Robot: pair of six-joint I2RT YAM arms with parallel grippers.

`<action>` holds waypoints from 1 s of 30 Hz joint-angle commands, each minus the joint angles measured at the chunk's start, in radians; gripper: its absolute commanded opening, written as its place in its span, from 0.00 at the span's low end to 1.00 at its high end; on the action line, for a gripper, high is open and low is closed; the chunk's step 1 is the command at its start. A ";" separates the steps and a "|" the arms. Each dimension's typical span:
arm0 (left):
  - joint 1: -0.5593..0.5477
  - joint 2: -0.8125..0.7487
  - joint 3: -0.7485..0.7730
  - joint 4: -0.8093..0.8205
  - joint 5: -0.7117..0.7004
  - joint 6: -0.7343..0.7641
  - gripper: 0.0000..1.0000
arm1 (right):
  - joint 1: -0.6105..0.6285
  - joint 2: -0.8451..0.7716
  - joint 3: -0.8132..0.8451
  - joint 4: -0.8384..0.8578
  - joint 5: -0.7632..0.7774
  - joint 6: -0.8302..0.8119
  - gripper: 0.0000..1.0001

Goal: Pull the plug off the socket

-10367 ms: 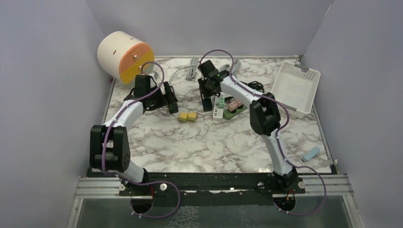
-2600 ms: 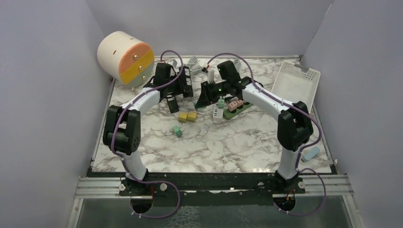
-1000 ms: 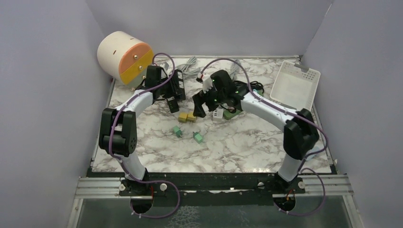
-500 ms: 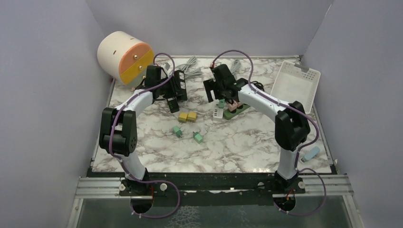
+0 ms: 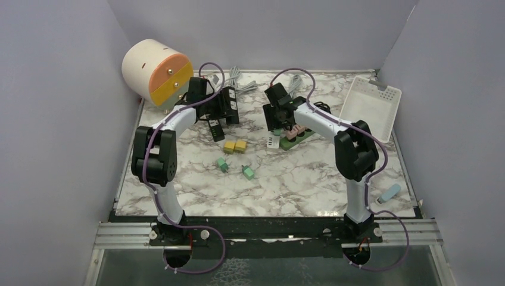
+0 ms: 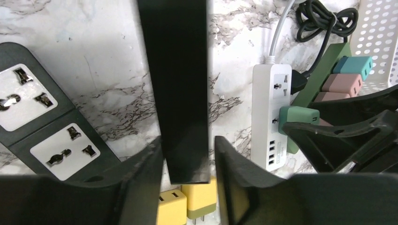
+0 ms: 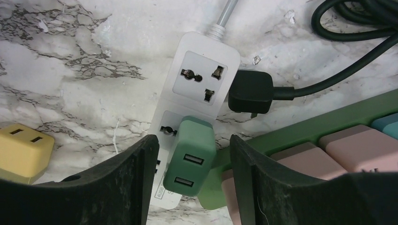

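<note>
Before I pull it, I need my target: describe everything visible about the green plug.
The green plug is a boxy, matte plastic adapter with two USB slots on its face. It sits plugged into the second socket of the white strip, between the open fingers of the right pincer, gaps either side.

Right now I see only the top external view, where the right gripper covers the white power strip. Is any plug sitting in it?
Observer: Yes. The right wrist view shows a green charger plug in the second socket of the white power strip; the socket nearer the cable is empty.
Operator: Do the right fingers touch it?
Observer: No. The right gripper is open, one finger on each side of the plug, gaps on both sides.
Operator: Anything close beside it?
Observer: A black plug lies against the strip's edge, beside the green power strip.
</note>
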 commanded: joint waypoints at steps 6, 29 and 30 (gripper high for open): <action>-0.005 0.005 0.083 -0.023 -0.032 0.030 0.65 | 0.002 0.054 0.047 -0.039 -0.049 -0.003 0.44; -0.177 -0.089 -0.036 0.069 0.097 0.105 0.99 | 0.000 -0.013 0.232 0.061 -0.103 0.001 0.01; -0.179 -0.084 -0.030 0.070 0.103 0.102 0.99 | 0.000 -0.014 0.243 0.061 -0.109 0.000 0.01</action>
